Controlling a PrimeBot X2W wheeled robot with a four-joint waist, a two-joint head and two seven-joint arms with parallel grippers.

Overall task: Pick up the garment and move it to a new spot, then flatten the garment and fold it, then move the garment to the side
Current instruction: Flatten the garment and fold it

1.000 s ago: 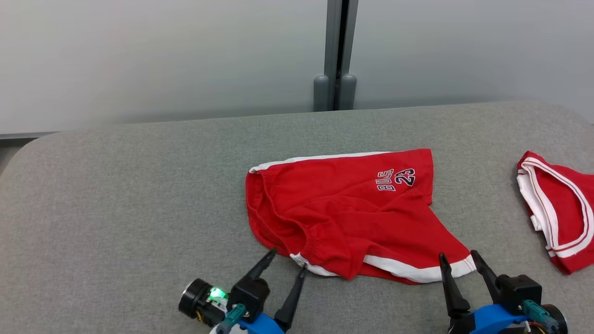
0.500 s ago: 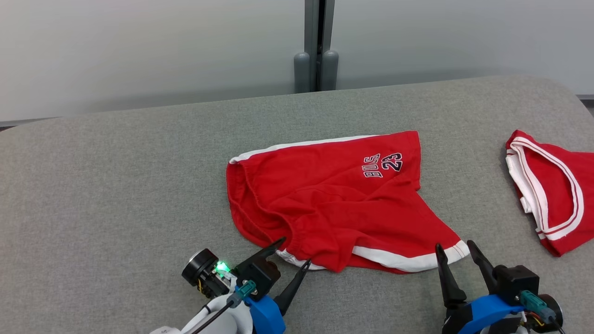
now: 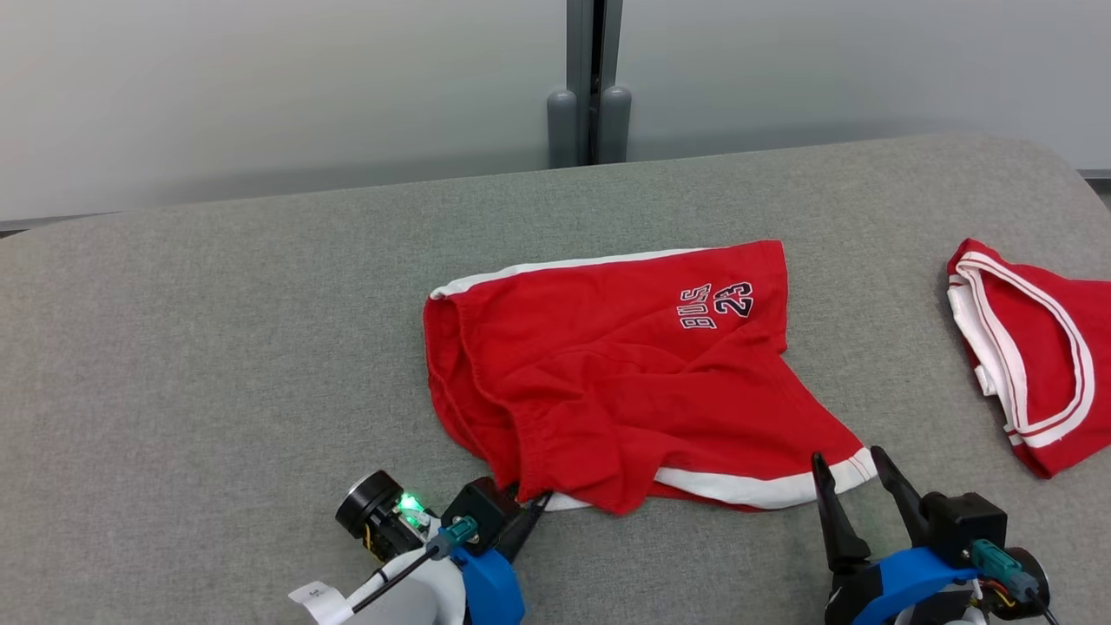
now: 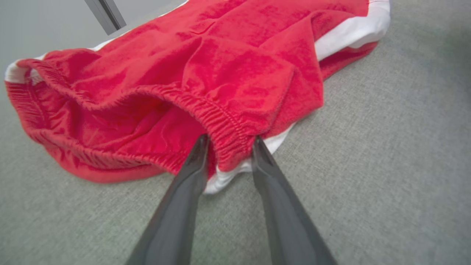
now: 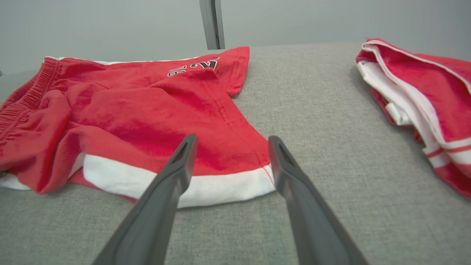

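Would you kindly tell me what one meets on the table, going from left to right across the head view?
On the table: left gripper → shorts → right gripper → folded garment.

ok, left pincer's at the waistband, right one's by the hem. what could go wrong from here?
1. Left pincer straddles a bunched fold of the shorts' waistband; it may catch one layer only and lift them twisted.
2. Right pincer is open at the white hem, gripping nothing; a one-sided lift would bunch the cloth.
3. Second red garment lies to the right; dragging that way could snag it.
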